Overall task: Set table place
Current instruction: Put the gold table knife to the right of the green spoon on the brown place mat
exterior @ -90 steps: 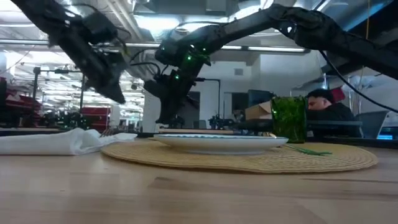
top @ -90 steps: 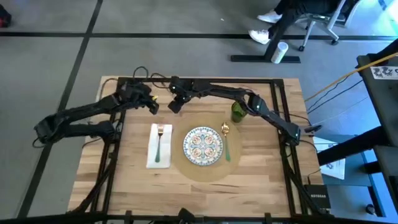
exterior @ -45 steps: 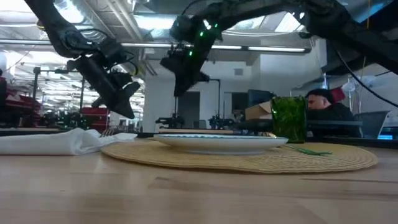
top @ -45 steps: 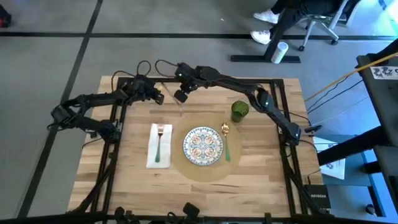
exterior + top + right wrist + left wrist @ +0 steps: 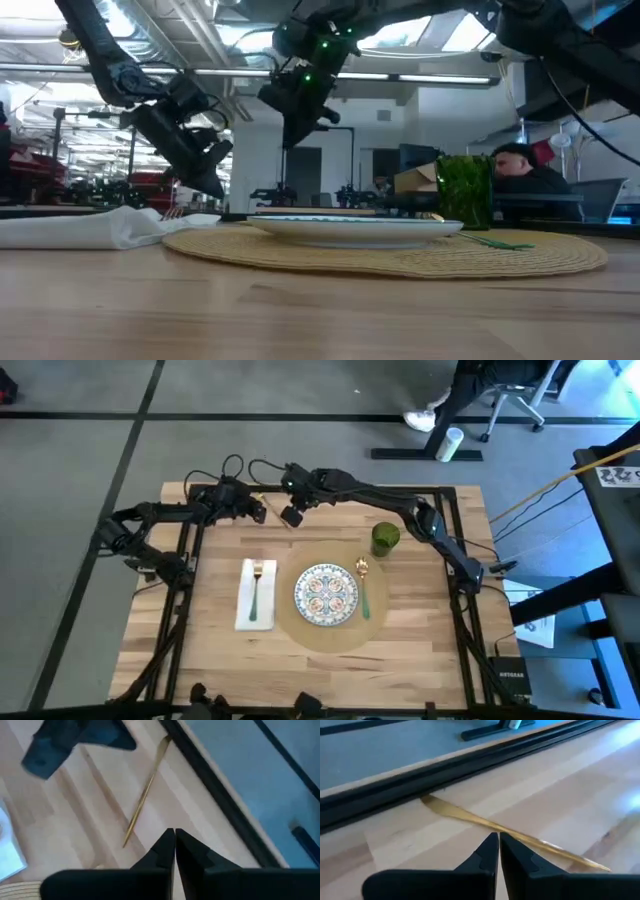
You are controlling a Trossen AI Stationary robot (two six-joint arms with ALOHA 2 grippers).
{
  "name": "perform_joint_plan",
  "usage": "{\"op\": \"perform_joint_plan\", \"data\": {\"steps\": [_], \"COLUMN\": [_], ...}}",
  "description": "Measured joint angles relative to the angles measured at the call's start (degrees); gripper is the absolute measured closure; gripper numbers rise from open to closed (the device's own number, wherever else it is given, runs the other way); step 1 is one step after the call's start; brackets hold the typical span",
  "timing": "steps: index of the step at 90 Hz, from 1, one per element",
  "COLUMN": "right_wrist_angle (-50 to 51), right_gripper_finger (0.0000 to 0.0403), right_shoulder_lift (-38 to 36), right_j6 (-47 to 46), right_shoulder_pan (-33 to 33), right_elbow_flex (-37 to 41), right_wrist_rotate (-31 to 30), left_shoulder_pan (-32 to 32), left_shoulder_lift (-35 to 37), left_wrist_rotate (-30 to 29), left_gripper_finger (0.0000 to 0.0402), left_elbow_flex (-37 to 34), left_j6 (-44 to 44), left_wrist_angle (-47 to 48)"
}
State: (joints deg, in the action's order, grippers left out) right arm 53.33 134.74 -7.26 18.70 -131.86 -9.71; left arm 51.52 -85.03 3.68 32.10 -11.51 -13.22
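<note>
Gold knife [image 5: 510,831] flat on the wood surface [image 5: 400,650] near the far edge, just beyond the left fingers [image 5: 498,851], lying crosswise to them. Both pairs pressed together, empty; right fingers [image 5: 174,845] close too. Placemat [image 5: 300,631] well apart.

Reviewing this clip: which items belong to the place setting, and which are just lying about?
Belong to the job:
placemat
plate
napkin
fork
spoon
green cup
gold knife, unplaced near the table far edge

Lying about:
white cup on floor
</note>
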Motion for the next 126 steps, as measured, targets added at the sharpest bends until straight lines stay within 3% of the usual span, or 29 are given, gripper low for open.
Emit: {"op": "perform_joint_plan", "data": {"steps": [39, 76, 106, 126], "right_wrist_angle": [-1.42, -1.68, -2.26, -2.18], "right_gripper_finger": [0.0403, 0.0403, 0.0403, 0.0403], "right_shoulder_lift": [-0.12, -0.22, -0.22, -0.22], "right_j6": [-0.17, 0.32, 0.52, 0.60], "right_shoulder_pan": [-2.23, -2.23, -2.23, -2.45], "right_elbow_flex": [1.36, 1.36, 1.34, 1.33], "right_wrist_rotate": [-0.32, -0.22, 0.26, 0.28], "left_shoulder_pan": [0.80, 1.66, 2.52, 2.81], "left_shoulder_lift": [-10.22, -10.81, -11.07, -15.76], "left_wrist_rotate": [-0.02, -7.27, -7.30, -5.18], "left_gripper_finger": [0.0402, 0.0402, 0.0402, 0.0402], "left_elbow_flex": [6.85, 10.19, 13.10, 18.52], "left_j6": [-1.57, -0.08, 1.52, 2.75], "left_wrist_angle": [4.66, 7.13, 9.93, 16.44]}}
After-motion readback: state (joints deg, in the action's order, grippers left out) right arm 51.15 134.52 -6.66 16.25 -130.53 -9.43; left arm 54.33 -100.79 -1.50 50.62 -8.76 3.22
